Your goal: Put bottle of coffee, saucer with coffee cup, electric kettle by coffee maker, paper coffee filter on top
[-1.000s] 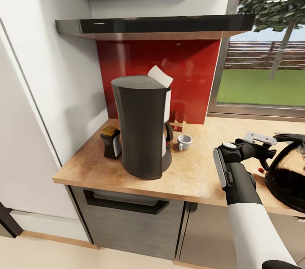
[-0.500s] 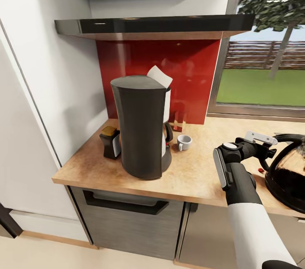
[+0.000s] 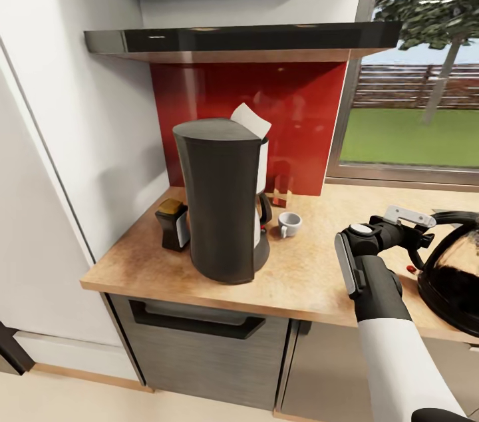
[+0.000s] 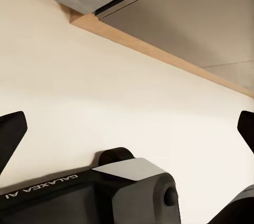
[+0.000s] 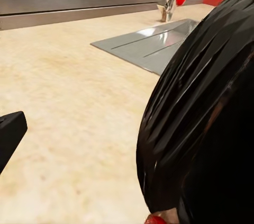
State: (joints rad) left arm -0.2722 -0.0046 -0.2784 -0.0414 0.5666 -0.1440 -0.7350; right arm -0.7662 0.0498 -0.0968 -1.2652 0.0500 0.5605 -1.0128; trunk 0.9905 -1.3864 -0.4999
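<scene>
Rightward, fingers [image 3: 418,233] open beside the electric kettle [image 3: 452,275]; bare countertop [image 3: 306,269] separates coffee maker [image 3: 223,199].

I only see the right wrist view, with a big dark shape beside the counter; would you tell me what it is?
Observer: That is the electric kettle, standing on the counter; the right gripper is by its handle.
Operator: Where is the coffee maker?
Observer: The coffee maker is to the kettle's left, apart from it, with a white paper filter sticking up at its top.
Operator: And the cup?
Observer: The cup stands right beside the coffee maker, on the bare counter as far as I can tell.
</scene>
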